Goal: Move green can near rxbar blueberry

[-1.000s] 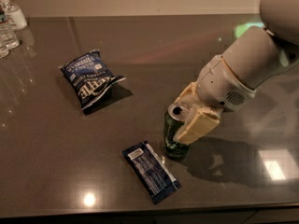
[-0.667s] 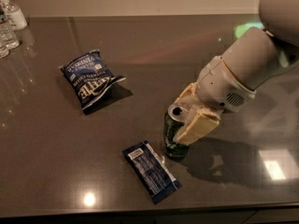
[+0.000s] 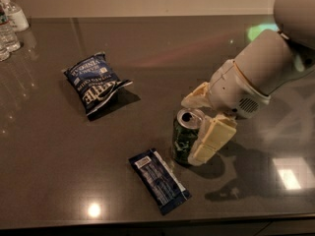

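The green can [image 3: 183, 137] stands upright on the dark table, silver top showing, just right of the rxbar blueberry [image 3: 159, 180], a flat dark blue wrapper with a white label lying near the front edge. The two are about a finger's width apart. My gripper [image 3: 191, 131] reaches in from the right and is open around the can. One pale finger [image 3: 212, 138] is near the can's right front side, and the other finger [image 3: 195, 95] sits behind it.
A puffy blue chip bag [image 3: 94, 82] lies at the left middle of the table [image 3: 147, 48]. Water bottles [image 3: 11, 23] stand at the far left corner. The white arm [image 3: 266, 68] crosses the right side. The front table edge runs close below the bar.
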`<move>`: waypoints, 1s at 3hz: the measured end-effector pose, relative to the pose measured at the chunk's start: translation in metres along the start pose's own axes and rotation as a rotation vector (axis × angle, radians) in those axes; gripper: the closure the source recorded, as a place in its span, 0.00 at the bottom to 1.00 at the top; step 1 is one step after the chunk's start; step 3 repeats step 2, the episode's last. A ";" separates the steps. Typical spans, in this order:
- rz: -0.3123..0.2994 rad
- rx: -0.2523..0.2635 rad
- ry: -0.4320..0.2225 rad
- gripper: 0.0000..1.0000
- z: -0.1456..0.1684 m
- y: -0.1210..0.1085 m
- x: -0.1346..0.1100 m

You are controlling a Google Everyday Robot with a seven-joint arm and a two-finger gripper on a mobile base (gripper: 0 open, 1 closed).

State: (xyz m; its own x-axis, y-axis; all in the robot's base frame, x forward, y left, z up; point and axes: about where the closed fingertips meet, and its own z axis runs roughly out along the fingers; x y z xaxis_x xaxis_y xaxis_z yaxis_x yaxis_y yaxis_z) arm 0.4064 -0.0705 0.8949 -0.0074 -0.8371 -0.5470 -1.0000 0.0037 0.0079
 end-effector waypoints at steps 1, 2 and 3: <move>0.013 0.027 -0.021 0.00 -0.013 -0.006 0.003; 0.014 0.028 -0.022 0.00 -0.014 -0.006 0.003; 0.014 0.028 -0.022 0.00 -0.014 -0.006 0.003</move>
